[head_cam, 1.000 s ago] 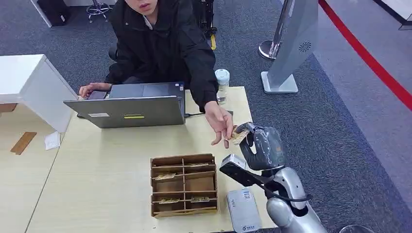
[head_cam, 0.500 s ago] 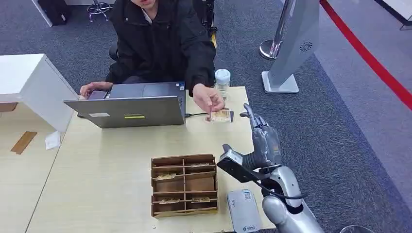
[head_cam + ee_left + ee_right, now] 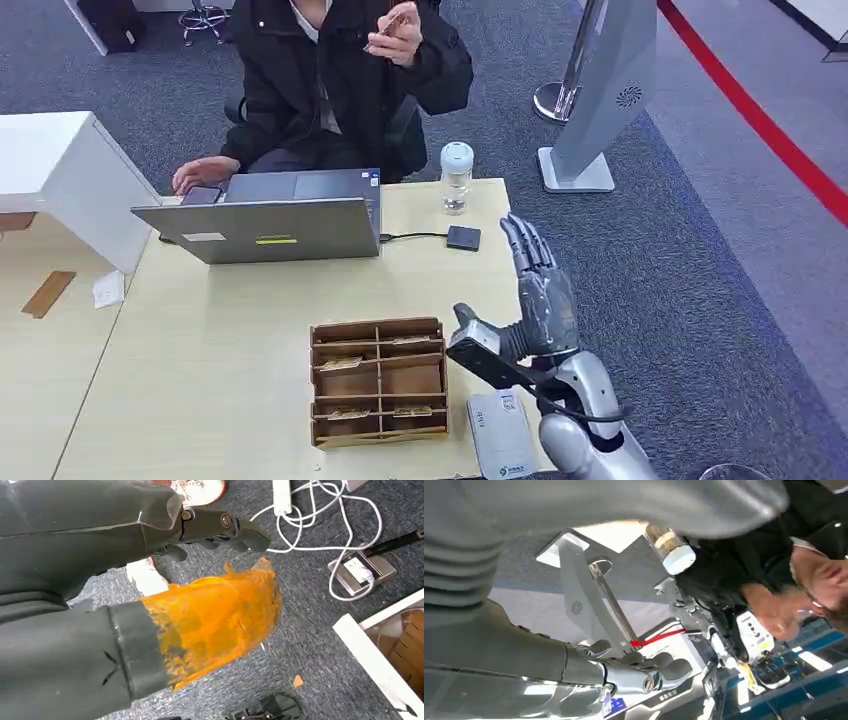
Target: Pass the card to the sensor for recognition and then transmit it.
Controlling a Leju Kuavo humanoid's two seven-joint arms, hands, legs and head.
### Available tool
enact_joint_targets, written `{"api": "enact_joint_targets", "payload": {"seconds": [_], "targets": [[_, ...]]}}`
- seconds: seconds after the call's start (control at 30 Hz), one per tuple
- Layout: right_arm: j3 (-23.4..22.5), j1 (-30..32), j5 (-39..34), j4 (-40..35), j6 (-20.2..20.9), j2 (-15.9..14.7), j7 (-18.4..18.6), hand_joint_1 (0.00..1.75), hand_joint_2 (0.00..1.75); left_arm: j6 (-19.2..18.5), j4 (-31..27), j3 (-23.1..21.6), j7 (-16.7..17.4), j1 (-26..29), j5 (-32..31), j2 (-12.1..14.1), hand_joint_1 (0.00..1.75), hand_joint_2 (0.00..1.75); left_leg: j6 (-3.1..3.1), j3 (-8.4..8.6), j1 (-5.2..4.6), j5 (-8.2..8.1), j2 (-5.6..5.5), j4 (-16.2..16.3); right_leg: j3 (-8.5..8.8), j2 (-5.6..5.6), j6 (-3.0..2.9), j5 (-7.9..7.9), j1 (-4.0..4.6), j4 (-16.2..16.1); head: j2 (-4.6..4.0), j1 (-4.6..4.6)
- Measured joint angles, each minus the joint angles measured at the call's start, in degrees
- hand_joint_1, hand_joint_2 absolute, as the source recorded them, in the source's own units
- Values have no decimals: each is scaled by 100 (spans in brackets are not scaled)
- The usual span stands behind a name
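Since the earlier frame the card (image 3: 392, 20) has gone to the person's raised hand (image 3: 400, 38), leaving the right hand (image 3: 535, 290) empty, fingers spread above the table (image 3: 200, 350); withdrawing carelessly could knock the bottle (image 3: 456, 177).

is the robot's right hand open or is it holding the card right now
Open. The right hand is raised beside the table with fingers spread and nothing in them; the card is in the person's raised hand.

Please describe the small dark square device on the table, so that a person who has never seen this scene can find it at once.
Start at the open grey laptop on the pale wooden table. A thin black cable runs from its side to the small dark square device, lying flat below the clear bottle. Nothing else nearby is flat, dark and square.
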Motion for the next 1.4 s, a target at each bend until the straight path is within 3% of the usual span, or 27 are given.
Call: {"api": "enact_joint_targets", "payload": {"seconds": [0.03,0.07,0.6,1.4], "targets": [[7,25,-11,-35,-9,0,-11,0,0,2,2,0,-2,0,0,0,0,0,0,0,0,0,0,0,0,0,0,0,0,0,0,-2],[9,44,-15,-59,-20,2,-15,0,175,2,4,0,-2,0,0,0,0,0,0,0,0,0,0,0,0,0,0,0,0,0,0,0],[258,765,-315,-574,-282,0,-570,0,175,72,59,18,-168,6,39,0,0,0,0,-1,0,-1,0,-1,0,0,-3,-4,0,0,0,-2],[492,954,-42,-520,-221,0,-477,0,175,83,90,109,-197,5,13,-26,0,0,0,-1,0,-1,1,-1,1,0,-4,-4,0,0,0,0]]}}
